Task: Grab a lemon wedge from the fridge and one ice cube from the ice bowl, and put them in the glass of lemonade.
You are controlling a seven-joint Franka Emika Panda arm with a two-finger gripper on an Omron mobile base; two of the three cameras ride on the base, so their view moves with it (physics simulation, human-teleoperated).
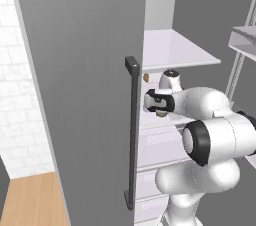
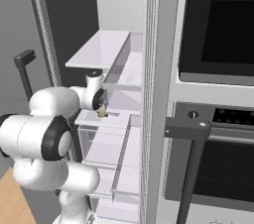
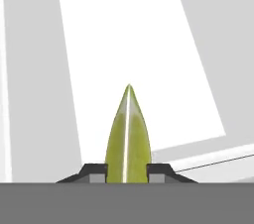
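The jaws (image 3: 127, 172) are closed down narrow on the lemon wedge (image 3: 127, 139). In the hand view the wedge stands between the two finger tips with its long axis running straight out along the jaws, pointed end away from the hand. From the base views the arm reaches into the open fridge (image 1: 80, 70), and the wedge (image 2: 102, 113) hangs just above the front edge of the white middle shelf (image 2: 116, 100). An orange-brown lump (image 1: 146, 77) sits further back near the door edge. The grasp looks made, so the coming move would likely be drawing the wedge straight back out past the shelf edge.
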